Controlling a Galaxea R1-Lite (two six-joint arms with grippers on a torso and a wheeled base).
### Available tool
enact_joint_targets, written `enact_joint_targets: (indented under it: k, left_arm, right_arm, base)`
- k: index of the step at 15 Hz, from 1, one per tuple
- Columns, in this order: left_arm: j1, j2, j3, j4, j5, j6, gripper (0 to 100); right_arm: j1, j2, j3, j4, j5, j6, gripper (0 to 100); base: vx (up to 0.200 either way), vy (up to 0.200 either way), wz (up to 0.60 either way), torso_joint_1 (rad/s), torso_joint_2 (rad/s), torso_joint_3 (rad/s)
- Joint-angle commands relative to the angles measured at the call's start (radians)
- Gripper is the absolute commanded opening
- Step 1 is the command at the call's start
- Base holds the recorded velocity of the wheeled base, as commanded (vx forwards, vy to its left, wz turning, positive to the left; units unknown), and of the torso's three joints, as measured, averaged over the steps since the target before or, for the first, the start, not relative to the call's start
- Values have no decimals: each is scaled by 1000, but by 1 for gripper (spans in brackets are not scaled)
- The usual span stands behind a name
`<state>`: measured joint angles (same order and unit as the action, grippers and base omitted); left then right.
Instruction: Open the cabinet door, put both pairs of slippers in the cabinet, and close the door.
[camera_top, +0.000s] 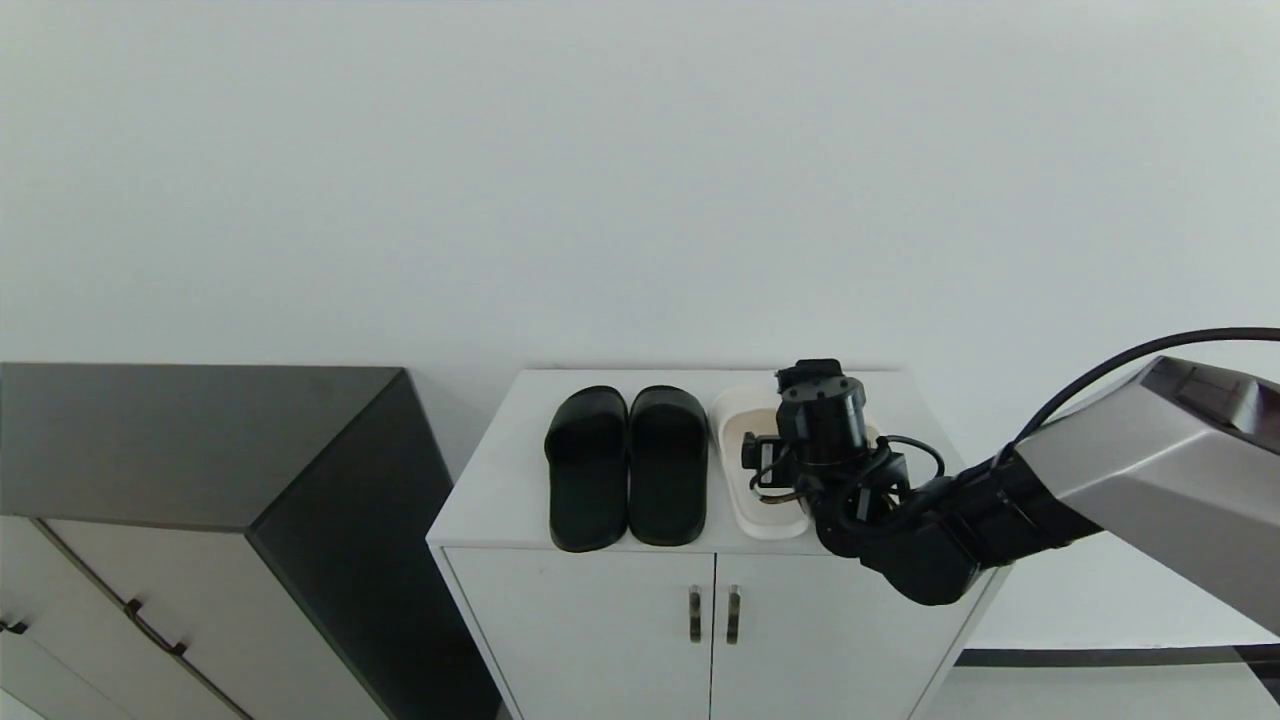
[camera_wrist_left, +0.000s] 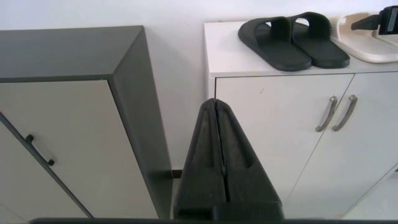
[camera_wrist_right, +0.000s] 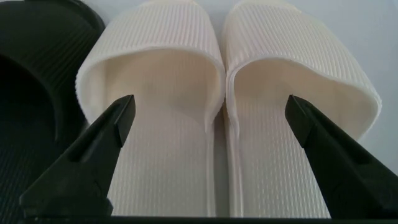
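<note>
Dark cabinet (camera_top: 200, 440): stands at the far left, apart from the task; a narrow gap separates it from the white unit.
Left gripper (camera_wrist_left: 219, 155): hangs low in front of that gap, jaws pressed together on nothing. It looks parked out of the way, yet near enough to reach a door handle.
White cabinet (camera_top: 500, 480): the storage for the task, standing against the wall; its flat top carries both pairs.
Doors (camera_wrist_left: 280, 143): 2, both shut, so the opening step is not yet done.
Handles (camera_top: 695, 613): 2 upright bars side by side at the centre seam, untouched.
Black slippers (camera_top: 588, 470): 1 pair on the left half of the top, soles down, sides touching, toes to the wall. They lie neatly, probably so 1 squeeze can take both.
Cream slippers (camera_wrist_right: 161, 56): 1 pair just right of the black pair, also side by side and touching, toes to the wall.
Right gripper (camera_wrist_right: 210, 106): hovers over the cream pair from the heel end, jaws spread wide, 1 tip above each slipper, holding nothing. The spread seems set to pinch the 2 straps together.
Risk: lifting the pair now leaves only the left arm free for the doors.
</note>
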<state>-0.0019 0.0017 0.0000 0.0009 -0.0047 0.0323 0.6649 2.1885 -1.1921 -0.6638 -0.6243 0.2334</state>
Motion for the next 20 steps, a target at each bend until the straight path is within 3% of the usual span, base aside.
enact_joint_targets:
  k: [1, 6, 7, 15, 20]
  left_arm:
    - [0, 0, 0, -1, 0, 0, 0]
    - [0, 0, 0, 1, 0, 0, 0]
    - [0, 0, 0, 1, 0, 0, 0]
    - [0, 0, 0, -1, 0, -8, 0]
    - [0, 0, 0, -1, -1, -6, 0]
  right_arm:
    - [-10, 39, -43, 1, 0, -2, 100]
    - [-31, 112, -156, 3, -3, -8, 100]
    - [-31, 120, -164, 3, -5, -8, 0]
    - [-48, 88, -162, 1, -17, -9, 0]
    - [-36, -136, 12, 1, 15, -48, 0]
  base:
    - [0, 0, 0, 0, 0, 0]
    - [0, 0, 0, 0, 0, 0]
    - [0, 0, 0, 0, 0, 0]
    - [0, 0, 0, 0, 0, 0]
    - [0, 0, 0, 0, 0, 0]
